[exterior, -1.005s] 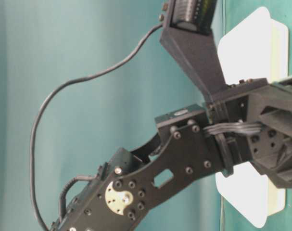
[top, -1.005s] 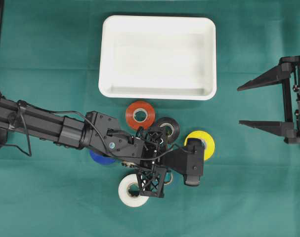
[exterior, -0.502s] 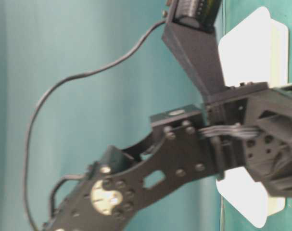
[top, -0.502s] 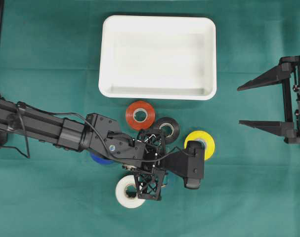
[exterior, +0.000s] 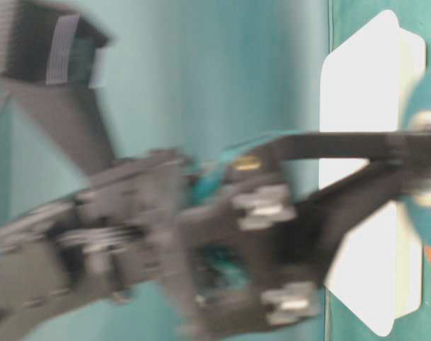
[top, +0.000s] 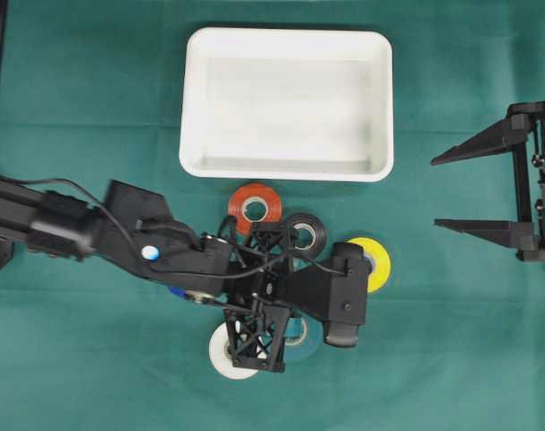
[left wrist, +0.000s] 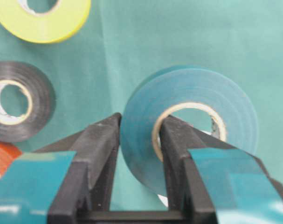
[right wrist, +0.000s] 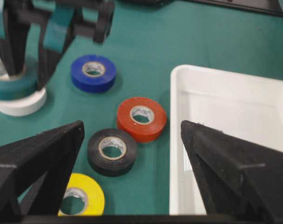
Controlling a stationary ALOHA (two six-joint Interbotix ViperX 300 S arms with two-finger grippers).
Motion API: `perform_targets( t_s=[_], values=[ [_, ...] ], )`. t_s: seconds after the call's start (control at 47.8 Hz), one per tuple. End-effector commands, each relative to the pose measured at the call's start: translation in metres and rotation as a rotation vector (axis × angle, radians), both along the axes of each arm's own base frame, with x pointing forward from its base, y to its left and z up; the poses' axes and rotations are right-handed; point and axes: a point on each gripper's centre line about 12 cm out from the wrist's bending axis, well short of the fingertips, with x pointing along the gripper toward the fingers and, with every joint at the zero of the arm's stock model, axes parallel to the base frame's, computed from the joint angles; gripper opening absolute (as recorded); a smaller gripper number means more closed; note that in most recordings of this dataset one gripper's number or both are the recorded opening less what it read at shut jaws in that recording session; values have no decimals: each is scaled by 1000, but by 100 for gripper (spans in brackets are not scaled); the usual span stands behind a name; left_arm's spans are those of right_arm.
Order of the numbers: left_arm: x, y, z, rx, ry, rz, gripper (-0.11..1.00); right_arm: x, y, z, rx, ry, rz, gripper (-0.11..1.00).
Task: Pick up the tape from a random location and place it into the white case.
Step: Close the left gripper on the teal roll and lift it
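- Gripping a teal tape roll (left wrist: 188, 126), the left gripper (left wrist: 139, 140) was clenched on the roll's wall — one finger (left wrist: 101, 149) outside the ring, the other inside its cardboard core.
- In the overhead view, the teal roll sat partly hidden under the gripper, near the white tape roll (top: 225, 352), at the near side of the cluster of rolls.
- The right-wrist view showed the teal roll above the white one; whether it touched it could not be told.
- Other rolls lay on the green cloth (top: 92, 377): red tape (top: 254, 205), black tape (top: 305, 235), yellow tape (top: 373, 262), and blue tape (right wrist: 93, 72), which the arm mostly covered from above.
- The white case (top: 193, 99) stood at the far side of the cloth, with nothing visible inside it.
- The right gripper (top: 447, 191) was parked well to the right, its jaws spread wide and holding nothing.
- Risks, as a judgement:
  - The grip pinched only one side of the ring, so the roll could swing or slip out during a quick carry.
  - The red and black rolls lay between the held roll and the case — a low carry could knock them.
  - Releasing over the raised rim, not the floor, could tip the roll back onto the cloth.
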Motion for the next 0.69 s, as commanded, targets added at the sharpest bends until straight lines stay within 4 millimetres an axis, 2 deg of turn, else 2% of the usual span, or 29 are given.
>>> perform_targets(
  t_s=[0.0, 0.251, 0.481, 0.67],
  values=[
    [-3, -2, 42, -14, -85, -7, 20, 2, 0, 5, 1, -14, -2, 92],
    [-9, -1, 72, -5, -79, -10, 20, 2, 0, 5, 1, -8, -2, 92],
    [-17, -3, 111, -15, -149, -19, 20, 1, 0, 4, 3, -2, -1, 92],
    [-24, -1, 134, -18, -175, -19, 20, 1, 0, 4, 3, 0, -1, 92]
  ],
)
